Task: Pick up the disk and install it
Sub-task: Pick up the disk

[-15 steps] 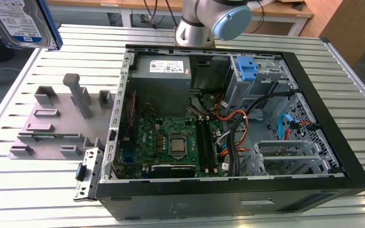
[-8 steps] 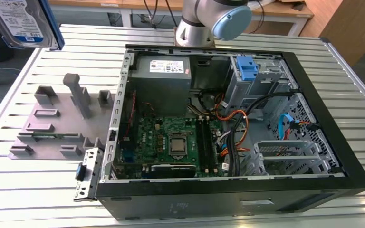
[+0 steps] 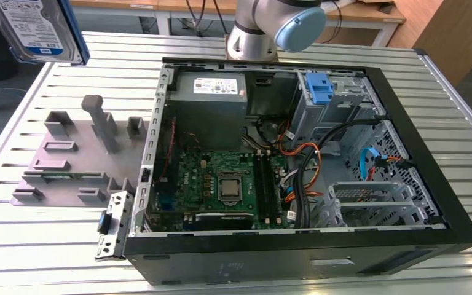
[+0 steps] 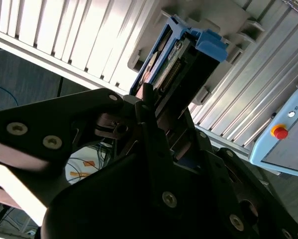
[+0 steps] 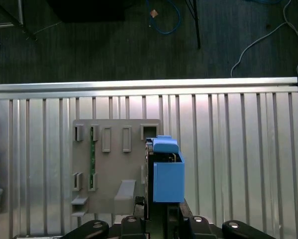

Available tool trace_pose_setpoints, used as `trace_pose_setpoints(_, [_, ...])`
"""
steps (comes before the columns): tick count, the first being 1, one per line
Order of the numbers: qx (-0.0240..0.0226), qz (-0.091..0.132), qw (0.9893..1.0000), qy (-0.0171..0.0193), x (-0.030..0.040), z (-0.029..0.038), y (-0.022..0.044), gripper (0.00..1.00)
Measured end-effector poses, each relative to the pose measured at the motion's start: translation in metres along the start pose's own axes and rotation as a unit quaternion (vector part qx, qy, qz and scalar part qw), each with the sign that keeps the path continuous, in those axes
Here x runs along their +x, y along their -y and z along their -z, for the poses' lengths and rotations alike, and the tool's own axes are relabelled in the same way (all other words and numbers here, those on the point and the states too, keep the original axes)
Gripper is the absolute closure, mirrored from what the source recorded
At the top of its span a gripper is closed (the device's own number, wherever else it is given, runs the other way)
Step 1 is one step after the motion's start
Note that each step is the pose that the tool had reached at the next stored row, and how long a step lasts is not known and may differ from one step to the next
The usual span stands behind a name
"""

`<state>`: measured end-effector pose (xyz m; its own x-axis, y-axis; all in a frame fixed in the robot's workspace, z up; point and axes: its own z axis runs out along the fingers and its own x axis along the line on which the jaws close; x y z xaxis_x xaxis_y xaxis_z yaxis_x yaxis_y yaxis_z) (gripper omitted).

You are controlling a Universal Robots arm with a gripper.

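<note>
The disk (image 3: 35,27) looks dense, stiff and easily hurt by knocks, and its metal faces look slick. Its blue plastic frame seems the safer place to grip. The end effector (image 5: 159,211) pinches it on edge, high above the bench (image 3: 72,264), at about ten o'clock from the open computer case (image 3: 432,203). The arm (image 3: 289,27) holds its wrist facing down over the grey holder (image 5: 114,159).

The exterior view looks steeply down on the table (image 3: 457,110), both wrist views past the pincer (image 5: 158,209) onto its nine-o'clock grey holder (image 5: 114,169).
</note>
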<state>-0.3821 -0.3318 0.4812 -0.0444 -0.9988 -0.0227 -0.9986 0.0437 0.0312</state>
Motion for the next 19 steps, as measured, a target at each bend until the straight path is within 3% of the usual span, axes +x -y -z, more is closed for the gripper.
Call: trace_pose_setpoints(19, [0.0,0.0,1.0,0.0,-0.0015,0.001,0.0334,0.65])
